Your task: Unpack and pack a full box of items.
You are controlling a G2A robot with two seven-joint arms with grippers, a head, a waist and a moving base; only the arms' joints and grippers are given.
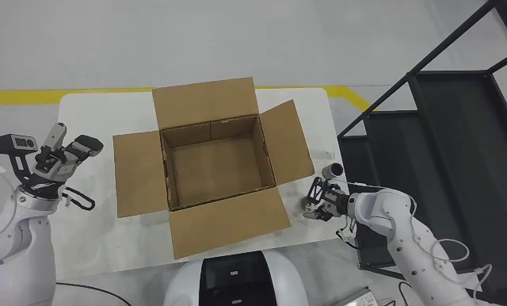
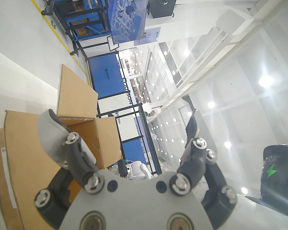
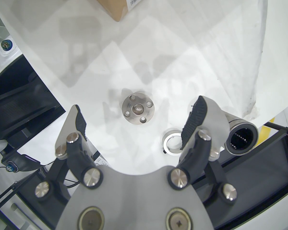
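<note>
Where the smooth white table point(image 1: 95, 235) meets its left edge, the left gripper point(image 2: 120, 120) is held tipped sideways, level with the tabletop. Its rubber-padded fingers are spread wide with nothing between them. At the table's middle stands the brown corrugated cardboard box point(image 1: 207, 106), squarish, all four flaps folded outward and its flat floor showing. Near the right edge the right gripper point(image 3: 137, 104) points down at the tabletop, released. A round, matte steel flange disc point(image 3: 137, 108) with four small holes lies in the gap between its parted fingers. Just beside it are a shiny silver ring collar point(image 3: 165, 140) and a polished steel cylindrical bearing point(image 3: 241, 135), which stands upright with its hollow end showing.
</note>
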